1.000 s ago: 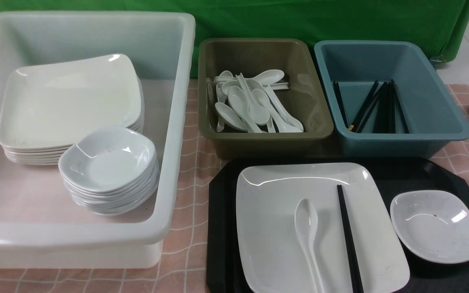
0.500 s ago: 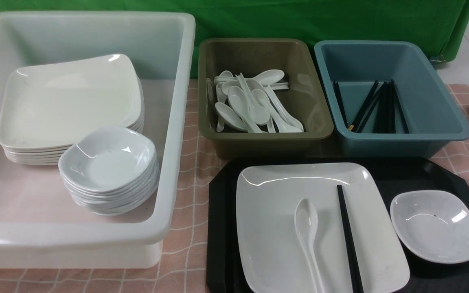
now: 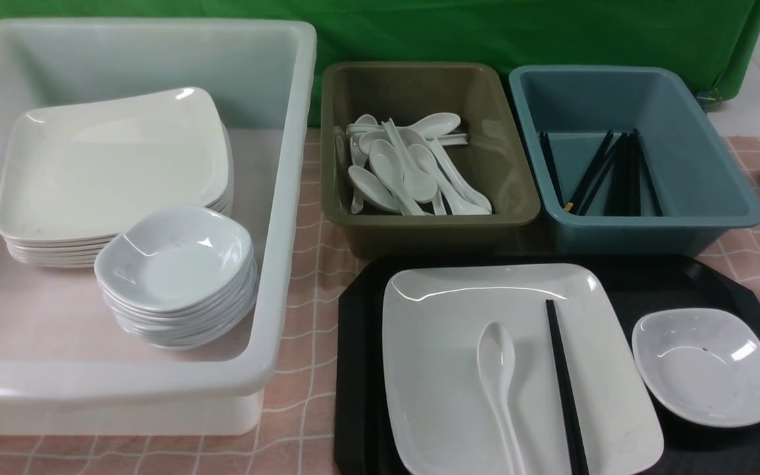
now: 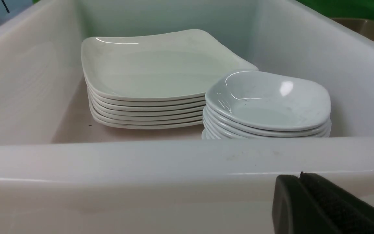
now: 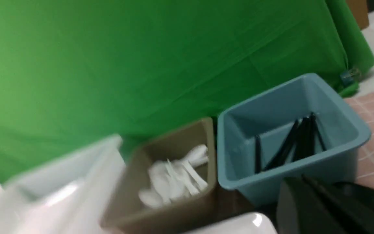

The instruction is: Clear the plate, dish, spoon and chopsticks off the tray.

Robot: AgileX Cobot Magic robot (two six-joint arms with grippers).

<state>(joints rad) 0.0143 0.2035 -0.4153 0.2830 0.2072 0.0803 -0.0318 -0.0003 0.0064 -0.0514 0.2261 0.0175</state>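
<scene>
Glossy white is the trouble: the spoon (image 3: 497, 359) and the chopsticks (image 3: 561, 382) lie loose on the plate (image 3: 433, 316), which sits on the black tray (image 3: 353, 369) with the dish (image 3: 710, 366) just beside it on the right; lifting the plate first would likely tip both off; the chopsticks lie flat and thin, so a pinch could catch one stick and leave the other; the left fingers (image 4: 287, 211) are pressed together near the white tub (image 3: 287, 198); the right fingers (image 5: 291, 211), blurred, look pressed together too, holding nothing; either pair must spread before descending, or it will shove things aside.
</scene>
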